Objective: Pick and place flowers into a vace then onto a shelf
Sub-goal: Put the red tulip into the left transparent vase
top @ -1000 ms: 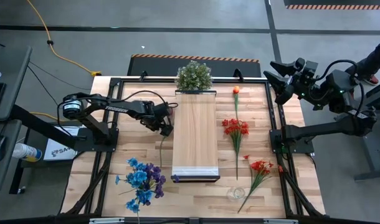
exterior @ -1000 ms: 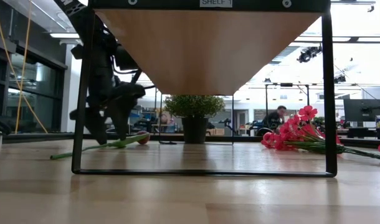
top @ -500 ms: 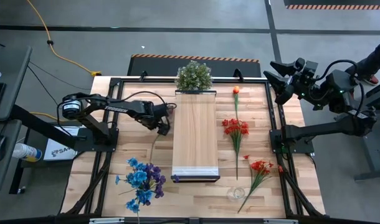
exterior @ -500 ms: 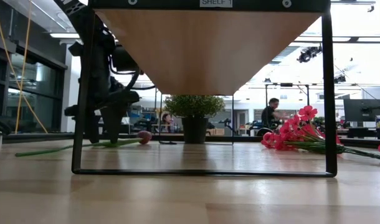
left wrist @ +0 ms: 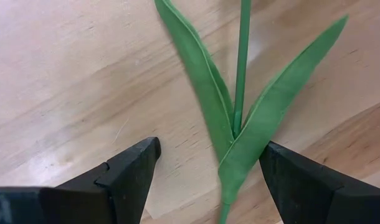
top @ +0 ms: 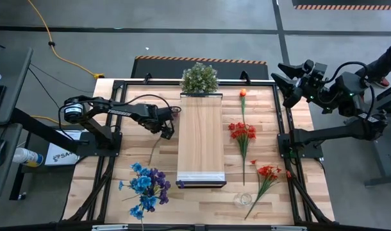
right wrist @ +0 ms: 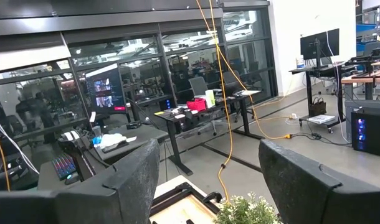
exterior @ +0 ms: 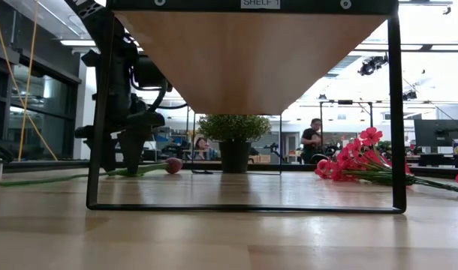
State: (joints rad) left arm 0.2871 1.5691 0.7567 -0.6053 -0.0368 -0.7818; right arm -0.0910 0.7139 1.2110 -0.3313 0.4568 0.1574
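A dark-red-budded flower (exterior: 173,165) lies flat on the table, just left of the raised light-wood shelf (top: 200,138). Its long green stem (exterior: 56,178) runs toward the table's left, and in the high view the stem (top: 152,145) slants toward the near-left. My left gripper (left wrist: 209,146) is open and low over the flower. One finger stands on each side of the stem and its two leaves (left wrist: 202,81). My right gripper (right wrist: 209,162) is open with nothing between its fingers. It waits high over the table's far right corner (top: 286,80). My left gripper comes at the flower from above, pointing down, with its fingers apart across the stem. One leaf tip (left wrist: 240,158) lies right beside one finger (left wrist: 289,174). I cannot tell whether they touch. The flower rests on the table.
A bushy green plant (top: 199,78) stands at the shelf's far end. Blue and purple flowers (top: 144,186) lie near left. Red flowers (top: 242,131), an orange tulip (top: 243,94) and orange-red flowers (top: 267,172) lie right of the shelf. A small clear vase (top: 242,199) stands near the near edge.
The whole flower still lies flat. Its stem end has swung toward the table's left while the bud stayed near the shelf leg. My left gripper has shifted slightly toward the table's left.
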